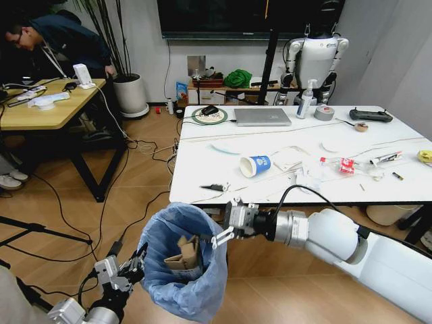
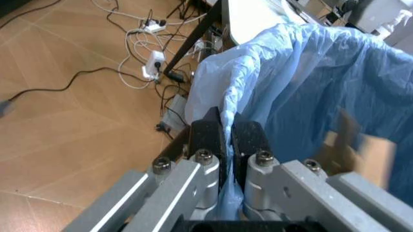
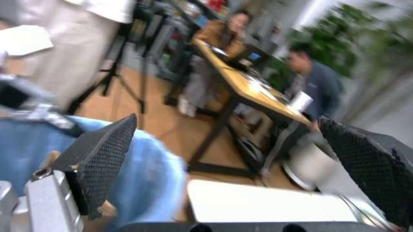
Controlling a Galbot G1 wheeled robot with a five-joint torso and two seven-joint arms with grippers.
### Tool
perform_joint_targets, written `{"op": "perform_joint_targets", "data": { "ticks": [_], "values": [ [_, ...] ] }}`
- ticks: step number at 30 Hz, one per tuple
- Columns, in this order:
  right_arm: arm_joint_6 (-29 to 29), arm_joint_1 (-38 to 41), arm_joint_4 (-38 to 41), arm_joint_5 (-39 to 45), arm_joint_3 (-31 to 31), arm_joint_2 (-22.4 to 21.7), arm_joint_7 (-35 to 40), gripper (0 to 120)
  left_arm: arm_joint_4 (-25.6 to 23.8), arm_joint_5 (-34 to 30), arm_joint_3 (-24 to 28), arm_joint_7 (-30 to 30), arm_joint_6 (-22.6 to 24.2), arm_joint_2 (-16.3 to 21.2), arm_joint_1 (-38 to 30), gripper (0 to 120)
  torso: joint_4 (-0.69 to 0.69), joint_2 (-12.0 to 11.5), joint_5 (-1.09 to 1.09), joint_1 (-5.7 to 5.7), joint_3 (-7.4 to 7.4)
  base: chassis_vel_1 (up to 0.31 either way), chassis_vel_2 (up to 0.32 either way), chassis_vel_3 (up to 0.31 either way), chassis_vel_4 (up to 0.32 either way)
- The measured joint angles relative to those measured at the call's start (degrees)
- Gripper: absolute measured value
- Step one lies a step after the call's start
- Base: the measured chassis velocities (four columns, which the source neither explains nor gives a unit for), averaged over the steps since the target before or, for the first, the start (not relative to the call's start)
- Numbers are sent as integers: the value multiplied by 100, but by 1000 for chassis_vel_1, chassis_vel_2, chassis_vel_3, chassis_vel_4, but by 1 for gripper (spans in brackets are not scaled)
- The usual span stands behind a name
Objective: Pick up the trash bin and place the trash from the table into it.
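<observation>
The trash bin [image 1: 177, 233], lined with a crinkly light-blue bag [image 2: 310, 72], hangs above the floor in front of the table [image 1: 202, 162]. My left gripper [image 1: 137, 262] is shut on the bag's rim, its fingers [image 2: 208, 133] pinching the plastic. A brown cardboard box [image 1: 186, 255] lies inside the bin. My right gripper [image 1: 227, 223] is open and holds nothing, just over the bin's rim on the table side; its pads [image 3: 103, 152] stand wide apart above the blue bag [image 3: 152, 181]. On the table lie a paper cup [image 1: 255, 165], a red-capped bottle [image 1: 339, 164] and white tissues [image 1: 307, 177].
A laptop [image 1: 262, 116], a tape roll [image 1: 324, 113] and a spray bottle [image 1: 306, 101] stand at the table's far side. Cables and a power strip [image 2: 153, 63] lie on the wooden floor. A wooden desk [image 1: 40, 108] stands at the left, a white robot [image 1: 315, 57] behind the table.
</observation>
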Motion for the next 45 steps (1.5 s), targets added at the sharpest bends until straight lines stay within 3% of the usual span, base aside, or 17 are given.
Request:
{"op": "perform_joint_targets", "data": {
  "ticks": [3,8,14,20,28,45],
  "values": [
    [-105,-360,-9,254,459,-89,275,100,17,6,22,0,11,22,-50,0,-1,0,1,0,0,0,0,0,0],
    [-525,-1498,-2,653,1795,-167,970,100,73,5,97,-2,49,140,-222,0,-4,0,3,0,0,0,0,0,0],
    [-790,-1891,-115,854,2252,30,1971,100,178,-44,228,-27,76,286,-381,0,-2,0,1,0,-1,0,0,0,0],
    [-817,-1770,-367,942,2090,316,2529,100,242,-101,336,-29,80,452,-475,0,-1,0,0,0,0,0,0,0,0],
    [-1384,-1292,-720,1103,1428,721,3284,100,342,-330,451,-88,105,750,-732,0,-1,0,-1,0,0,0,0,0,0],
    [-1739,-60,-1462,1333,329,1330,3908,100,463,-635,639,-243,138,1208,-1125,0,-1,0,-2,0,0,0,0,0,0]
  ]
}}
